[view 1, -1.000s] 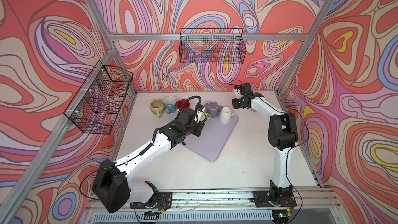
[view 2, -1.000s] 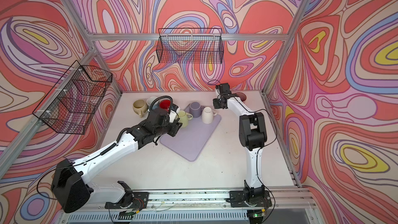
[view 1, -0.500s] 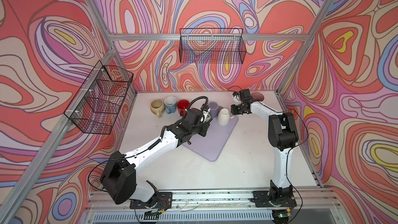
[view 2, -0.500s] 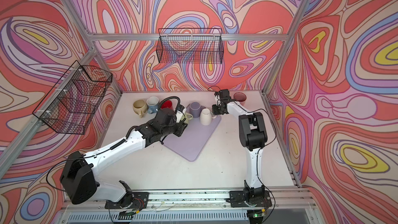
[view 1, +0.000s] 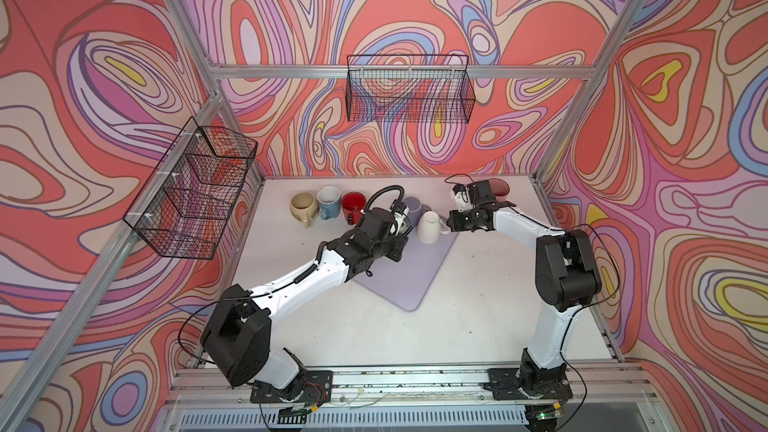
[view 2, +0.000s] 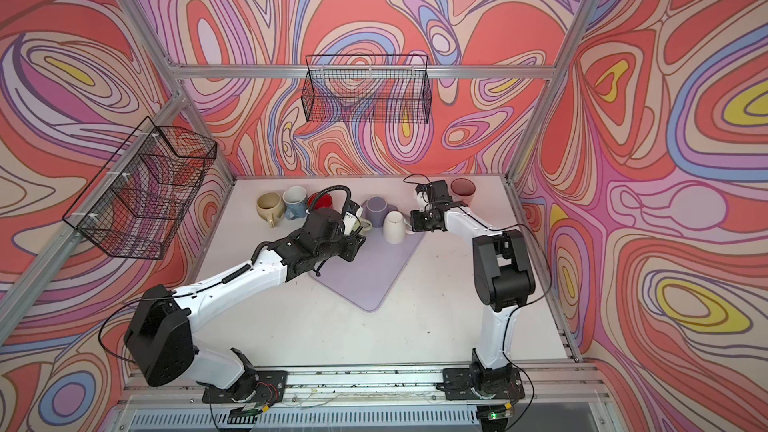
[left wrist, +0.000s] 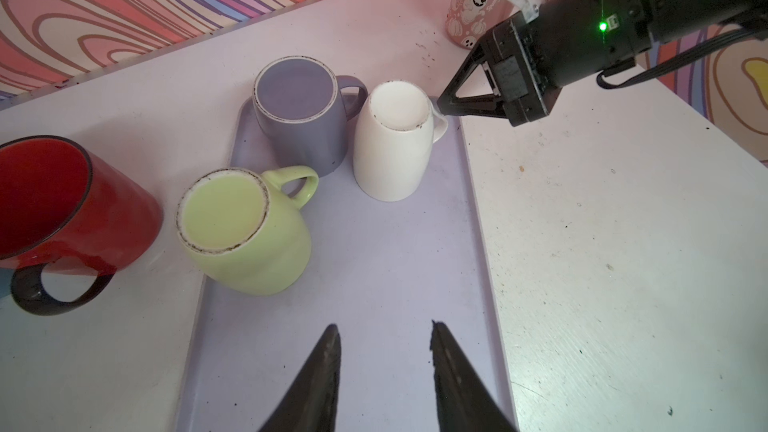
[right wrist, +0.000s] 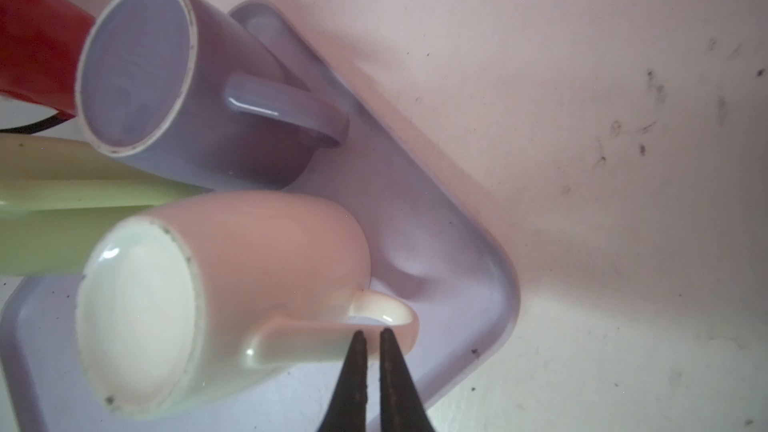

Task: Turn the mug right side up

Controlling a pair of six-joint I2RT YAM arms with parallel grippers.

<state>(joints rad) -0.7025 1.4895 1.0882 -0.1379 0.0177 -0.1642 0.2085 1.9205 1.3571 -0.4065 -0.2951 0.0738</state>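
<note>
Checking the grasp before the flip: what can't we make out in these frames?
- Right gripper at white mug handle: its own fingertips cover the contact in the right wrist view; pinch unclear.
- Green mug: mostly hidden behind the left arm in both top views.
- Printed cup: partly behind the right arm in the left wrist view.

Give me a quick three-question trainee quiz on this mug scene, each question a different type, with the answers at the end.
1. How many mugs stand upside down on the mat?
2. True or false: the left end effector holds the green mug.
3. The right end effector is closed on the handle of which mug? A purple, B white, C red.
Key: 1. Three. 2. False, it is open and empty above the mat. 3. B, the white mug.
</note>
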